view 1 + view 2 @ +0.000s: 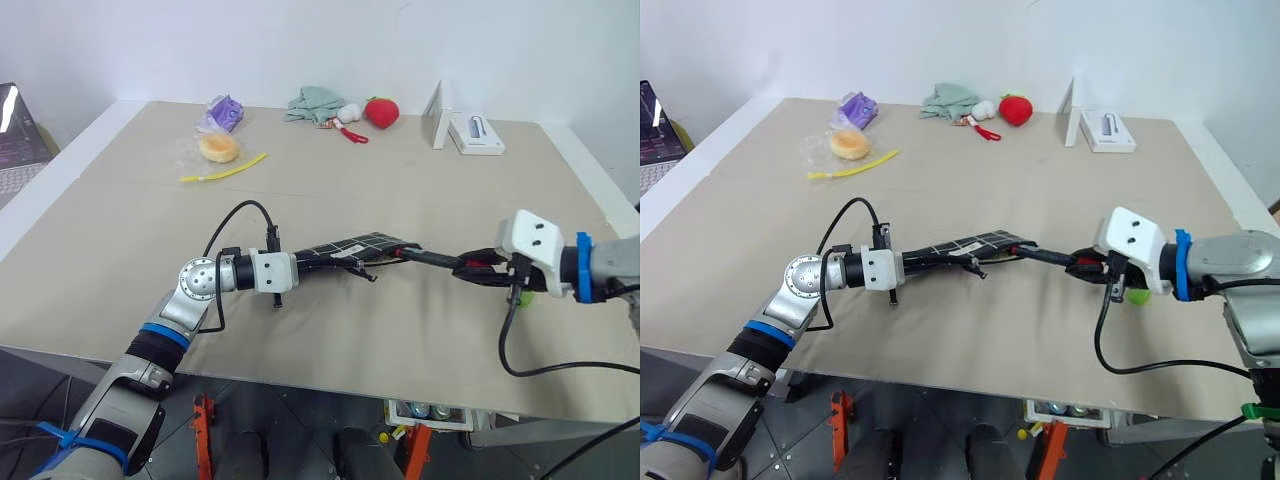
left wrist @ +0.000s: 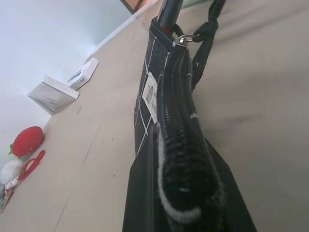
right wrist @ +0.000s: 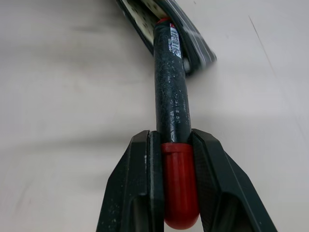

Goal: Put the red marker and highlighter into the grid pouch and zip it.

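Marker's nose is right at the pouch mouth

The left gripper [image 1: 303, 262] has its fingers pressed together on one end of the grid pouch [image 1: 358, 246], holding it up off the table [image 1: 420, 190] with the zipper edge on top. The right gripper [image 3: 175, 159] is pinching the red marker [image 3: 172, 104] by its red end, and the black barrel's far tip sits right at the pouch's open end, on the side away from the left gripper. The highlighter [image 1: 1137, 295] peeks out green just behind the right gripper, further from the pouch. Well beyond the pouch, by the far table edge, there's a strawberry plush [image 1: 381, 111], a white box [image 1: 476, 134] and a yellow strip [image 1: 223, 172].
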Motion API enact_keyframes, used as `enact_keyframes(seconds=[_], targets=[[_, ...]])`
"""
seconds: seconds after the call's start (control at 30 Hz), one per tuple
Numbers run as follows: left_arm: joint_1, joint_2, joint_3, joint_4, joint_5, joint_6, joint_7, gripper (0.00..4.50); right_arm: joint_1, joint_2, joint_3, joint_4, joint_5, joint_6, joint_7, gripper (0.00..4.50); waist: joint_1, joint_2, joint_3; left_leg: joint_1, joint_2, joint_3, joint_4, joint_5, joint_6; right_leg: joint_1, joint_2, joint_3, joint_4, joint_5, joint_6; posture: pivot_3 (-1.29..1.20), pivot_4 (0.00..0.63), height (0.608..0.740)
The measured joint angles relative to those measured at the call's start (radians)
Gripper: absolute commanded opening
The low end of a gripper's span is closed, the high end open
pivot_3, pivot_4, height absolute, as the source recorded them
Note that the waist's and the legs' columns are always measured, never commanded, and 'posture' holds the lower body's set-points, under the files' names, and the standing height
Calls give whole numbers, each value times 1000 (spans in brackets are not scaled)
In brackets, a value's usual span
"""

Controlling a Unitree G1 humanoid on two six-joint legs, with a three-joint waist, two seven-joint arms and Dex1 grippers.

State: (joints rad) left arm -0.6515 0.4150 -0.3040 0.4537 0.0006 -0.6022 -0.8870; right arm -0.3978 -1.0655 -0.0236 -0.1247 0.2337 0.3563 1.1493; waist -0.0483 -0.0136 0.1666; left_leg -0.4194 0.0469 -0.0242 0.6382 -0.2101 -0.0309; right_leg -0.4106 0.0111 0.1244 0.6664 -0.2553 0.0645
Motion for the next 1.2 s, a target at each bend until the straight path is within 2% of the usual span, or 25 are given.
enact_keyframes(seconds=[0.37, 0.6, 0.7, 0.73, 0.8, 0.87, 0.9, 0.93, 1.07, 1.13, 1.2], targets=[[1, -54, -3, -29, -1, 37, -22, 0, -189, 147, 224, -7, -122, -75, 16, 524, 2, 0, 0, -1, 0, -1, 0, 0, 0, 0, 0, -1, 0, 2, -4, 0, 150, 732], [9, -66, -3, -40, -2, 67, -38, 0, -216, 179, 252, -7, -166, -85, 34, 524, 2, 0, 0, -1, 0, -1, 0, 0, 0, 0, 0, -1, 0, 3, -5, 0, 150, 732], [12, -79, 0, -51, -8, 90, -37, 0, -216, 191, 246, -11, -158, -77, 34, 2150, 2, 0, 0, -1, 0, -2, 0, 0, 0, 0, 0, -2, 0, 3, -5, 0, 150, 732], [12, -84, 0, -58, -9, 97, -37, 0, -215, 195, 239, -16, -146, -65, 33, 2533, 2, 0, 0, -1, 0, -2, 0, 0, 0, 0, 0, -2, 0, 3, -5, 0, 150, 732], [15, -90, 0, -83, -18, 116, -37, 0, -205, 196, 196, -44, -100, -14, 27, 3439, 2, 0, 0, -1, 0, -2, 0, 0, 0, 0, 0, -2, 1, 3, -5, 0, 150, 732], [23, -96, 6, -114, -44, 150, -37, 0, -181, 198, 92, -103, -8, 80, 2, 4437, 3, 0, 0, -1, 0, -3, 0, 0, 0, 1, 0, -3, 1, 3, -5, 0, 150, 732], [25, -96, 6, -118, -47, 153, -37, 0, -180, 198, 74, -111, 6, 95, -4, 4478, 3, 0, 0, -1, 0, -3, 0, 0, 0, 1, 0, -3, 1, 3, -5, 0, 150, 732], [27, -102, 6, -126, -51, 168, -37, 0, -154, 209, -11, -158, 71, 179, -46, 4478, 4, 0, 0, -1, 0, -4, 0, 0, 0, 1, 0, -4, 0, 3, -5, 0, 150, 732], [39, -102, 6, -136, -52, 187, -37, 0, -80, 224, -184, -233, 147, 350, -188, 4478, 5, 0, 0, -1, 0, -6, 1, 0, 0, 3, 0, -5, 1, 3, -6, 0, 150, 732], [51, -103, 7, -143, -53, 195, -37, 0, -35, 270, -250, -265, 142, 432, -309, 4478, 5, 0, 0, -1, 0, -6, 2, 0, 0, 3, 0, -5, 1, 3, -6, 0, 150, 732], [55, -110, 7, -144, -59, 209, -37, 0, 2, 360, -295, -294, 89, 527, -496, 4478, 3, 0, -1, -1, 0, -6, 1, 2, -1, 2, 0, -5, 2, 3, -5, 0, 150, 732]])
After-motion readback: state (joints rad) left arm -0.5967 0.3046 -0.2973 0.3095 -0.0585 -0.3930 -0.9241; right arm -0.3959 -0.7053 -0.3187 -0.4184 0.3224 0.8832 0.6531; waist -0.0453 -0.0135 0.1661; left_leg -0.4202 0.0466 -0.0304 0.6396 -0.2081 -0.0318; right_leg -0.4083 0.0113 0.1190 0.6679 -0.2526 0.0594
